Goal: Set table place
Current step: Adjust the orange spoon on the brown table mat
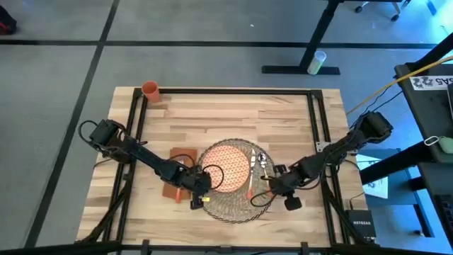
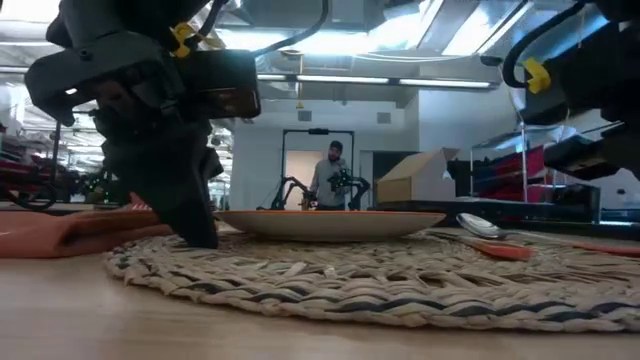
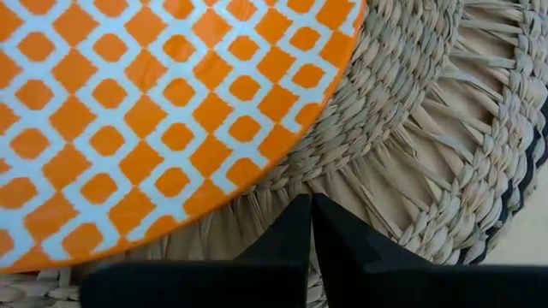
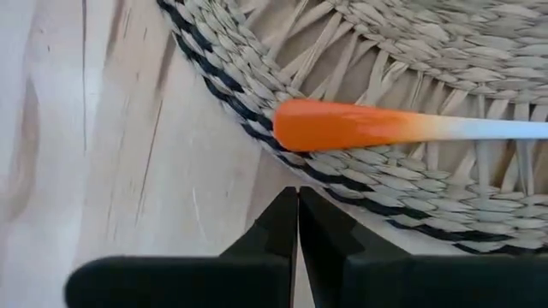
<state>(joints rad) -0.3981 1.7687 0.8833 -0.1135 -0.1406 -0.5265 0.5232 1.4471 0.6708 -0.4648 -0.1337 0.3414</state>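
The place, a round woven straw mat (image 1: 233, 202), lies flat on the table (image 1: 283, 120). On it sit an orange-patterned plate (image 1: 226, 164), a spoon (image 1: 262, 161) and an orange-handled utensil (image 1: 250, 184). My left gripper (image 3: 310, 201) is shut, with its tips down on the mat (image 3: 428, 154) just outside the plate's rim (image 3: 282, 162). My right gripper (image 4: 297, 192) is shut and hangs above the mat's dark-edged near right rim (image 4: 257, 137), close to the utensil's orange handle end (image 4: 342, 126). It touches nothing. My left gripper has its shut fingertips (image 2: 200, 235) on the mat's woven top (image 2: 230, 255), on the near left part beside the plate. The fingers come from above, slanting down. The mat lies flat under them.
A rust-orange napkin (image 1: 180, 173) lies left of the mat, partly under my left arm. An orange cup (image 1: 151, 89) stands at the far left corner. Black frame rails (image 1: 315, 120) cross the tabletop. A person (image 2: 330, 175) stands in the room behind.
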